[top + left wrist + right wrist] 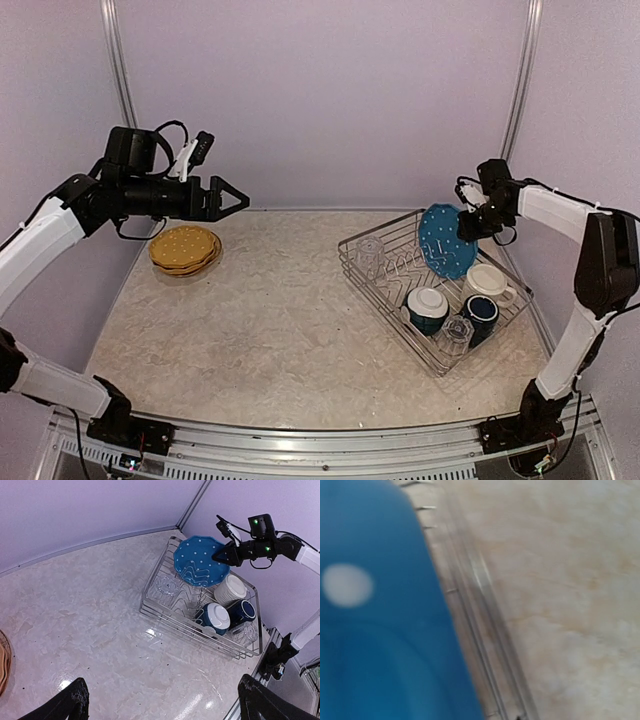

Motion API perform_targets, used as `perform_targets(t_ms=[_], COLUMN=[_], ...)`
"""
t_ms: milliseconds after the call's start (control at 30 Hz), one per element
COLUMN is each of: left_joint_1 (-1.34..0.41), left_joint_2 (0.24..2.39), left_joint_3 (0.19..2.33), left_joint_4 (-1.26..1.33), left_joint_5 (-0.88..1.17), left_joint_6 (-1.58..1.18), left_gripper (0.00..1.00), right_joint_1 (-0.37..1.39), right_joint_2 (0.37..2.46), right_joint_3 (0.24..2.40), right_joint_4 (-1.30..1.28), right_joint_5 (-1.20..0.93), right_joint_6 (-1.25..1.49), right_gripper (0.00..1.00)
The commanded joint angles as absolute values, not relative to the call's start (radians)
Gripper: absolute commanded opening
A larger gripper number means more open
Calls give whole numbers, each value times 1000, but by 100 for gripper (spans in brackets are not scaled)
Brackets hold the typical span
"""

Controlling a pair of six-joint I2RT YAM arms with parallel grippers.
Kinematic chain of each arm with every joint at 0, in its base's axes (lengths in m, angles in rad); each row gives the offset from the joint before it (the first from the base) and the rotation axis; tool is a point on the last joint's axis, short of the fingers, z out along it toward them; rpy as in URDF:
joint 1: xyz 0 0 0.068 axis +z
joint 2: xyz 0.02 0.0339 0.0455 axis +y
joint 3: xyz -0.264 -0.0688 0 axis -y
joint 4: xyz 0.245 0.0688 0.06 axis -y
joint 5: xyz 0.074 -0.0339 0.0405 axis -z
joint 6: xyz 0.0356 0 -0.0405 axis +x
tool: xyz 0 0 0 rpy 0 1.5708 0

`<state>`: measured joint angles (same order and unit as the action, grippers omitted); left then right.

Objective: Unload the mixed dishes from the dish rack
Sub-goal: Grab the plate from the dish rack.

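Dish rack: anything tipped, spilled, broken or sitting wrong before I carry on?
Nothing looks spilled or broken. The dish rack sits turned at an angle to the edges of the table, not square with them. The blue white-dotted plate stands upright in the tines, with the right gripper at its rim.

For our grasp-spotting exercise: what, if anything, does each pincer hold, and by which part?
Left pincer: open, empty. Right pincer sits at the upper rim of the blue white-dotted plate, upright in the dish rack; whether it grips cannot be told.
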<state>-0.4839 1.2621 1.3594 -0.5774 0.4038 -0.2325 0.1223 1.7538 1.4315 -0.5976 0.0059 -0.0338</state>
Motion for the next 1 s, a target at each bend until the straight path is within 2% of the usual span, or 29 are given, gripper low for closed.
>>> perform_targets(t_ms=[0,200,733,967], left_joint_1=[-485,-459,-481,-555], left_joint_2=[1280,1314,1398,1442], left_joint_3=[1356,1313,1238,1230], left_joint_4=[-583,-493,-379,-342], left_joint_5=[406,501,557,583], left_joint_6=[-222,-386,-509,-563], left_gripper=[99,99,99,99], right_joint_1=[134,143,167,168], right_joint_2=[1698,1648,1443,1259], right_joint_3=[1417,1422,1430,1293], right_joint_4=[-571,-571,-576,-458], right_joint_5=[2,6,83,-60], right_joint_6=[-12,-15,-4,157], right_gripper=[20,0,0,0])
